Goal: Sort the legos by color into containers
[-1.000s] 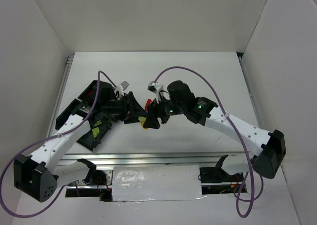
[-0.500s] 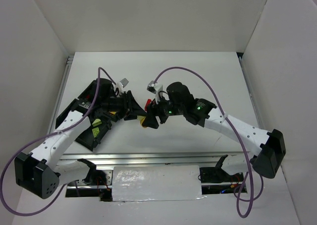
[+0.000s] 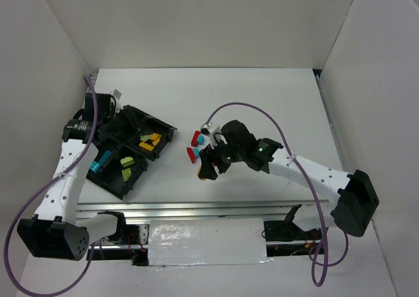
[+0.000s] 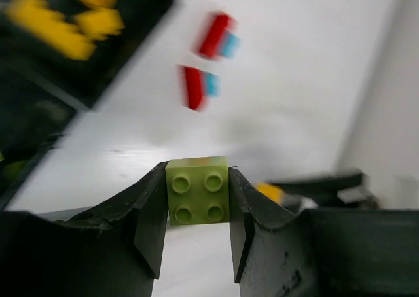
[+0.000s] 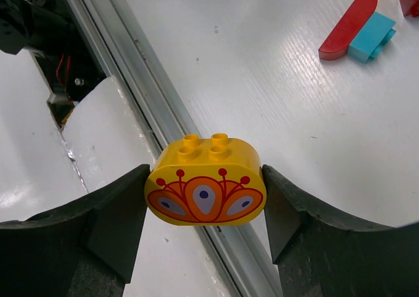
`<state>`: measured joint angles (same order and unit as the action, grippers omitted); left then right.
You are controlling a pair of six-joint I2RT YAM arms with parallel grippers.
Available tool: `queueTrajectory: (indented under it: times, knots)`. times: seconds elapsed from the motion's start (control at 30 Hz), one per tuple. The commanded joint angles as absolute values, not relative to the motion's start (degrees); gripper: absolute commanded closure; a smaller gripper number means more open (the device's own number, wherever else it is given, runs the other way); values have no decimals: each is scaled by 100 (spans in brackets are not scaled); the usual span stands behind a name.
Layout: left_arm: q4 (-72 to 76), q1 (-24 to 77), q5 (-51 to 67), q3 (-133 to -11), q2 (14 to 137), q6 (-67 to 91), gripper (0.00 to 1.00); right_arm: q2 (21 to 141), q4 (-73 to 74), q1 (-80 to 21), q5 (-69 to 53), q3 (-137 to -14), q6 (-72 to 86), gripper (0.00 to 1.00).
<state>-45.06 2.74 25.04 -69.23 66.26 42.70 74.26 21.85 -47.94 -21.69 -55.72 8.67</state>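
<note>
1. My left gripper (image 4: 196, 178) is clamped on a lime green brick (image 4: 196, 195); the jaws press two opposite flat sides, studs facing the wrist camera; the top view puts it over the far part of the black tray (image 3: 167, 129).
2. My right gripper (image 5: 205, 179) is closed on an orange-yellow brick (image 5: 204, 199) with a red fan print; the pads sit on its two rounded ends; it hangs well to the right of the tray, toward the near side.
3. I judge both bricks light, rigid and glossy; they will not crush, so slipping or twisting is the worry, not breakage; flat walls give the surest hold; the curved ends of the yellow one offer less contact, so it could pivot if I swing hard.
4. Inside the tray, yellow bricks (image 3: 150, 141) lie in the compartment nearest its right corner; green bricks (image 3: 128, 160) in the nearest compartment; a cyan brick (image 3: 101, 164) in the left one; the far compartment is hidden under my left arm, so I cannot tell its contents.
5. Two red-and-cyan pairs (image 3: 196, 139) lie on the table (image 3: 262, 101) just right of the tray, between it and the right gripper; in each, red touches cyan; whether they are clipped together I cannot tell; if so, I expect they must be split before sorting.
</note>
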Motion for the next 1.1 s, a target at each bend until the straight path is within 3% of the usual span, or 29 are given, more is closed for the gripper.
queueTrajectory:
  times: [0.0, 0.07, 0.33, 0.43, 0.5, 0.53, 0.67, 1.07]
  knots:
    - [-5853, 194, -452, -6928, 6522, 4104, 100, 7172, 2065, -4772, -2057, -5686, 923, 100]
    - [-5740, 150, -1113, -6681, 6451, 4192, 96, 7154, 2066, -4772, -2092, -5713, 967, 100]
    - [-5318, 105, -1555, -5854, 6723, 4289, 82, 7181, 2048, -4772, -2241, -5933, 1054, 100]
    - [-5212, 105, -1678, -5669, 6820, 4315, 71, 7242, 2057, -4772, -2294, -6003, 1090, 100]
    - [-5203, 105, -1810, -5573, 6855, 4368, 48, 7286, 2065, -4764, -2311, -6064, 1107, 100]
    - [-5203, 105, -1837, -5555, 6873, 4394, 31, 7304, 2048, -4772, -2320, -6091, 1125, 100]
    - [-5308, 105, -1846, -5668, 6856, 4421, 1, 7549, 1934, -4764, -2172, -6309, 1326, 100]
    - [-5984, 105, -1143, -6301, 5978, 4192, 0, 10484, 1495, -4790, -933, -8865, 3488, 100]
